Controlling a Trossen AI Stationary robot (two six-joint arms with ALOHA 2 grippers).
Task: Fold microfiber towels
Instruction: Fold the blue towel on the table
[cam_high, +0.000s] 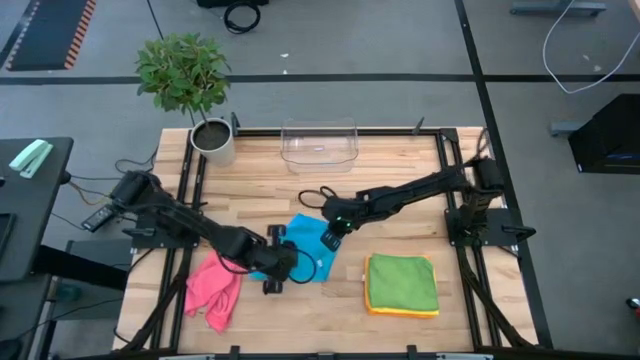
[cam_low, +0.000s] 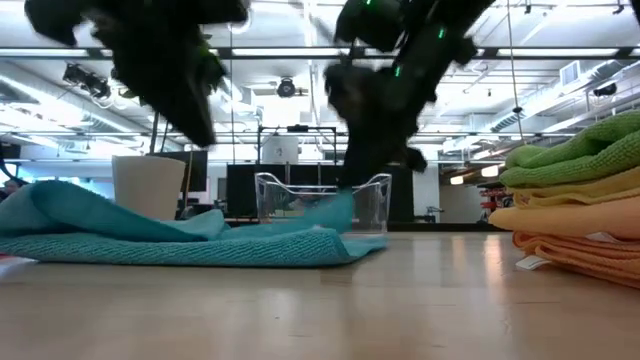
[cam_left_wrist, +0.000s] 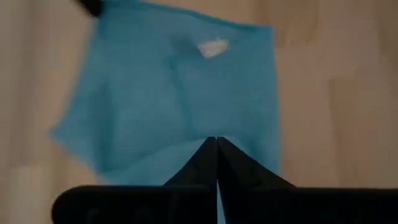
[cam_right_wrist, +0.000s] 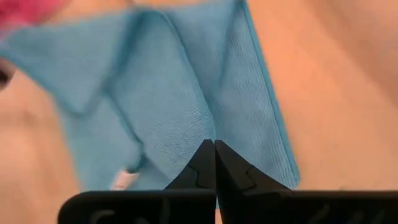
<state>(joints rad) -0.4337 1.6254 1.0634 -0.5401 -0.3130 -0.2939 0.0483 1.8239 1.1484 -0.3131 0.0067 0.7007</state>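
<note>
A blue microfiber towel (cam_high: 303, 248) lies rumpled on the wooden table (cam_high: 400, 215), near the middle. My left gripper (cam_high: 281, 263) is shut above its near-left part, and my right gripper (cam_high: 336, 229) is shut at its far-right part. A pink towel (cam_high: 212, 289) lies crumpled by the left arm, touched by neither gripper. A folded green towel (cam_high: 402, 281) rests on top of folded yellow and orange ones (cam_low: 580, 235) at the right. My left gripper holds nothing between its two fingers above the blue towel, slanting down from the table's left. The cloth beyond them lies spread on the table. My right gripper pinches a raised fold (cam_right_wrist: 202, 134) of the blue towel between its two fingers, slanting down from the table's right. The cloth rises to a small peak (cam_low: 338, 203) at the fingers. The rest lies on the table.
A clear plastic bin (cam_high: 320, 143) stands at the table's far edge, with a white pot (cam_high: 214, 141) holding a plant to its left. Bare wood shows along the near edge and between the blue towel and the folded stack.
</note>
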